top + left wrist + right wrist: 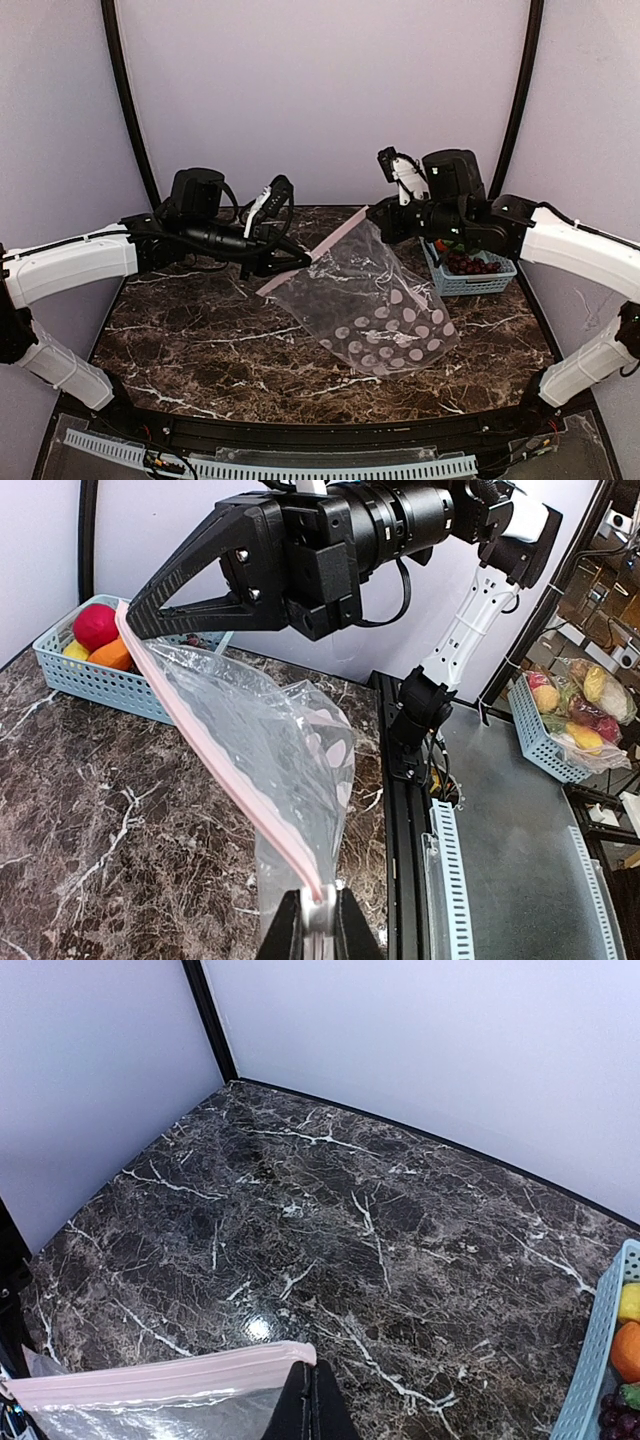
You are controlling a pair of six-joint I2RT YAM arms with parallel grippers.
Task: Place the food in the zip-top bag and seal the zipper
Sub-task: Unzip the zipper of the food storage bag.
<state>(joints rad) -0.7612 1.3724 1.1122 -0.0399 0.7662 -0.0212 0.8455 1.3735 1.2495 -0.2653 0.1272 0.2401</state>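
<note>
Both of my arms are holding the zip-top bag (385, 300) up over the tabletop (200, 340). My left jaws are clamping the zipper some way in from one end, with the pink strip pinched flat between them. My right jaws are pressing tight together on the opposite end. The strip is running straight and taut from one grip to the other.

The clear body of the bag is hanging below the strip, its pale dots showing toward the near edge. I cannot tell whether its lower edge is touching the marble.

The food is lying apart from the bag, in the light-blue basket (470, 283) at the far right of the tabletop, just beside my right arm. A red apple (95, 625), an orange piece (112, 655) and a yellow piece (75, 650) are sitting together at one end. The dark grape bunch (470, 262) is resting near them in the same basket.
</note>
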